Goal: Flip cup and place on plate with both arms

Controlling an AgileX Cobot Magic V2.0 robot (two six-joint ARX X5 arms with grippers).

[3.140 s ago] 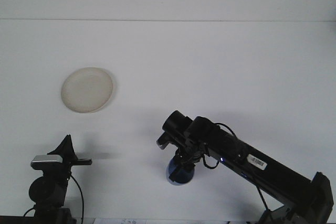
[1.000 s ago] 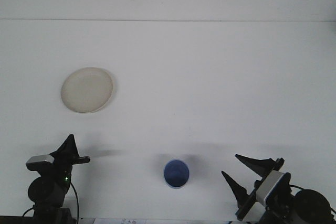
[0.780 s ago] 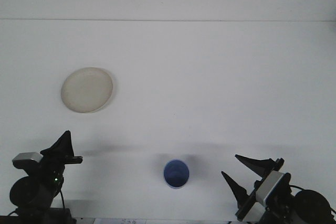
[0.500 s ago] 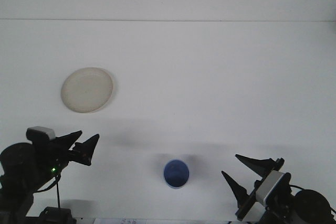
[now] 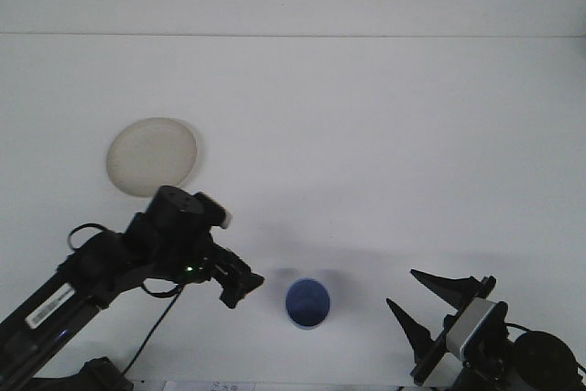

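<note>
1. Blue cup [image 5: 307, 303]: stands mouth-up on the white table [image 5: 385, 153], lower centre of the frame, near the bottom edge. Inside looks dark blue; nothing is touching it.
2. Left gripper [image 5: 240, 286]: just left of the cup, with a narrow strip of bare table between them. The tip is seen nearly end-on as a dark mass, so I cannot tell whether the fingers are spread or closed. It holds nothing that can be seen.
3. Left arm [image 5: 119, 267]: runs from the lower left corner up and to the right, ending at the gripper. A small green light shows on the wrist, and a white label sits on the lower link.
4. Plate [image 5: 152, 157]: pale, round and bare, in the left-centre of the frame, up and to the left of the cup and well apart from it. The arm's wrist sits just below its lower edge.
5. Right gripper [image 5: 426, 304]: lower right corner, well to the right of the cup. Its two dark pointed fingers stand spread wide with nothing between them, tips pointing up and left.
</note>
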